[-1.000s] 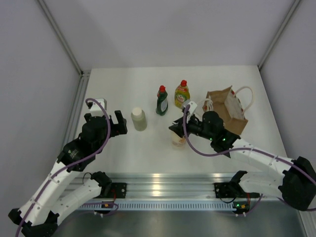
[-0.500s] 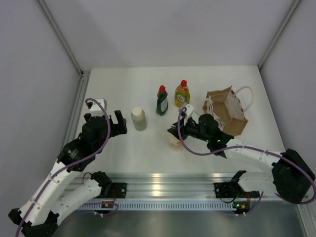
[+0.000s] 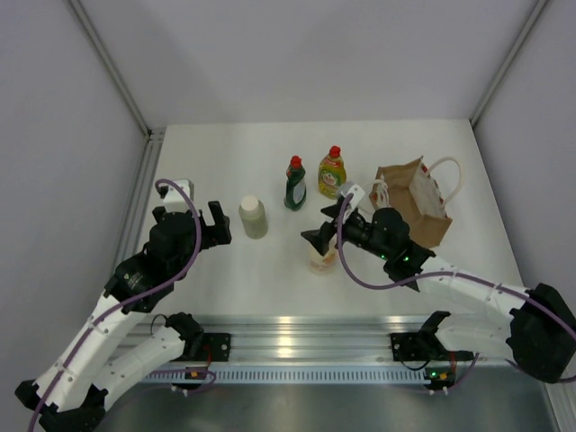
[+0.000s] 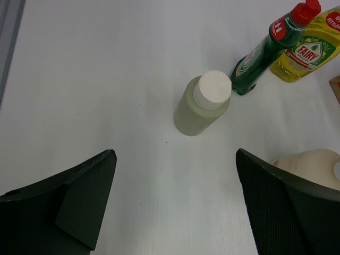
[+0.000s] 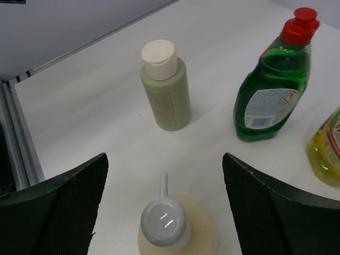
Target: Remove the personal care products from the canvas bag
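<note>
The peach bottle with a white pump stands upright on the table, between the spread fingers of my right gripper, which is open and does not touch it. Further back stand the cream cylinder, the dark green bottle with a red cap and the yellow-green bottle. The canvas bag stands at the right, behind my right wrist. My left gripper is open and empty, a little short of the cream cylinder.
The white table is bounded by grey walls at the back and sides, with a metal rail along the near edge. The bag's white rope handle loops out to the right.
My right gripper has opened and let go of the peach pump bottle, which now stands on the table. The left arm has not moved.
</note>
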You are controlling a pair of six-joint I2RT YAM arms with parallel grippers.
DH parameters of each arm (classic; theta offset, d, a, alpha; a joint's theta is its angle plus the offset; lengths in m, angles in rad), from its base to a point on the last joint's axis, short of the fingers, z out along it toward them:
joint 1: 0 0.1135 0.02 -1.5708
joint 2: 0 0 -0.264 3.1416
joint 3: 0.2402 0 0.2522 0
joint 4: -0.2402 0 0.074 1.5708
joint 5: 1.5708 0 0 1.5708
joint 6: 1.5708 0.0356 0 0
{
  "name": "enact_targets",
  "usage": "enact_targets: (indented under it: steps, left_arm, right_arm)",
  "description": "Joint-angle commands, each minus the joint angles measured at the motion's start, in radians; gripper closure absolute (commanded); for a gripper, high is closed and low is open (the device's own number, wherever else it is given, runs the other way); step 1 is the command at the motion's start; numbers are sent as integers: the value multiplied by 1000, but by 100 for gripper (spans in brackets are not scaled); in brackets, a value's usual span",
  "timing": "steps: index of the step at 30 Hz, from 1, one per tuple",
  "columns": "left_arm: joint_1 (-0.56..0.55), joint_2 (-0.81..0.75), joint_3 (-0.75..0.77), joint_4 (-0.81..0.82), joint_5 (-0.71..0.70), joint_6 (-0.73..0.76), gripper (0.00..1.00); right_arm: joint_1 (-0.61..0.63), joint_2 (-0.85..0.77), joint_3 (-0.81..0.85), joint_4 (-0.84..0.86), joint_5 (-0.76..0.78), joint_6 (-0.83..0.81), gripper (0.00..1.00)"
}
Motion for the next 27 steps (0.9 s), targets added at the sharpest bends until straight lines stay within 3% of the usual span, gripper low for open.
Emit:
enact_targets:
  steps: [1,6,10,21,27]
  left_arm:
    - [7,-5,-5,48,-35,13,2]
    - [32,-5,-5,48,-42,9,2]
    - [56,-8,-5,49,-45,8,2]
    - [96,-17,-11,48,-97,5,2]
    - [107,-46,-27,46,-163,3,2]
  right_arm:
    - [21,-94,82,-68,115,-33,14]
    - [19,-164,198,-329,518,-8,6]
    - [19,-213,235,-504,717,18,2]
    - [19,-387,261,-840,978,62,0]
    - [21,-480,290,-959,1032,111,0]
